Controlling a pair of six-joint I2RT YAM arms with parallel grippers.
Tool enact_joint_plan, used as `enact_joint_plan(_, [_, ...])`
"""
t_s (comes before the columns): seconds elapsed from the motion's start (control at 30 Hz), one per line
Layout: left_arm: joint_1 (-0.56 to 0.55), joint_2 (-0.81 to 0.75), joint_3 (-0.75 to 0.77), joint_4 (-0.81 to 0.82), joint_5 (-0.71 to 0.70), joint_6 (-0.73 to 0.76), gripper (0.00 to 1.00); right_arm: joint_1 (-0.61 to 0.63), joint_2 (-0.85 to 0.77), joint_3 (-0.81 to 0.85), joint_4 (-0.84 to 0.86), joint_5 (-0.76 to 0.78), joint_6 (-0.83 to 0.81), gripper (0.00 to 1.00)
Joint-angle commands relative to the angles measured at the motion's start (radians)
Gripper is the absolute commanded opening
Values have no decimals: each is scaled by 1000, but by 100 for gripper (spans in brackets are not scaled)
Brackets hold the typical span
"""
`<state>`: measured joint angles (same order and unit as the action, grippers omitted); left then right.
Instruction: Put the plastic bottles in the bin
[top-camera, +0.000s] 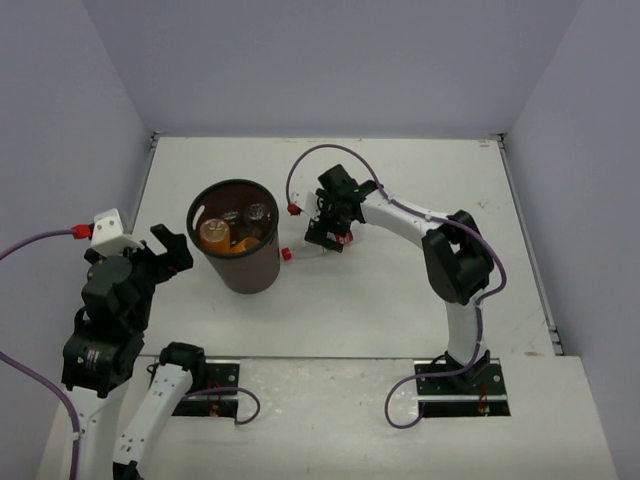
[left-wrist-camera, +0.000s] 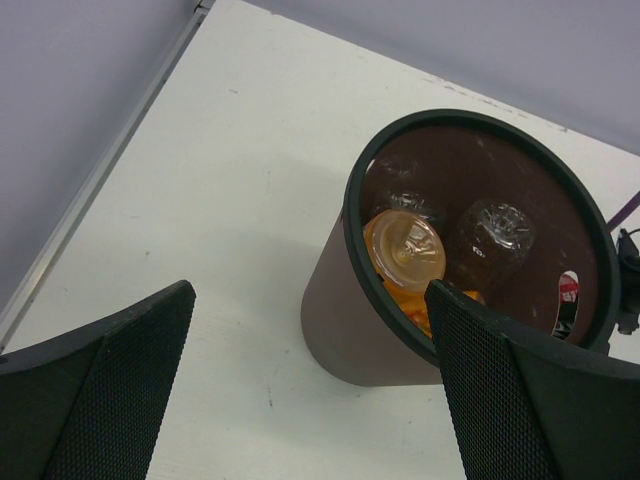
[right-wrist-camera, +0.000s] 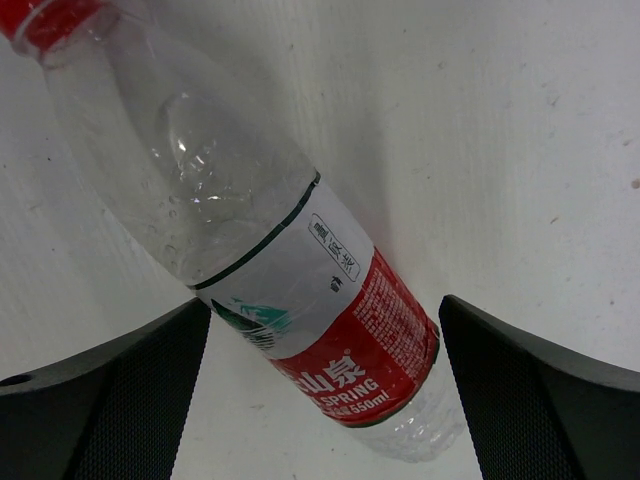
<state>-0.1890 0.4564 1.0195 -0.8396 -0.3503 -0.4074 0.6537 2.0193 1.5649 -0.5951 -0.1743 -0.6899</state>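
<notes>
Brown plastic bin (top-camera: 245, 272): upright on the white worktop (top-camera: 400, 300), between the two arms.
Bin contents: orange bottle (left-wrist-camera: 405, 250) and clear bottles (left-wrist-camera: 497, 228) lying inside; count cannot be told.
Red-labelled bottle (right-wrist-camera: 330, 330): clear, red cap, lying on its side on the worktop just right of the bin, outside it.
Right jaws: spread wide, one either side of the red-labelled bottle, not closed on it.
Left jaws: apart, holding nothing, left of the bin.
</notes>
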Motion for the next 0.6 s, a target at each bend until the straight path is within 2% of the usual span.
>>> enact_joint_plan(0.0, [10,12,30,-6,-36,29,100,1,21,36,6,22,-11,99])
enact_joint_plan(0.2, [10,25,24,2,-25,29,100,-6,79,46,17,18,14,98])
enact_joint_plan(0.33, [10,33,19,11,-13,29,100,-13,73,44,20,-7,16,90])
enact_joint_plan(0.37, [10,33,19,11,-13,29,100,-12,73,46,20,-2,16,86])
enact_joint_plan(0.47, [10,33,28,10,-6,31,100,-14,69,35,15,7,8,62])
enact_joint_plan(0.57, [10,30,38,6,-3,35,100,-12,63,28,1,19,3,43])
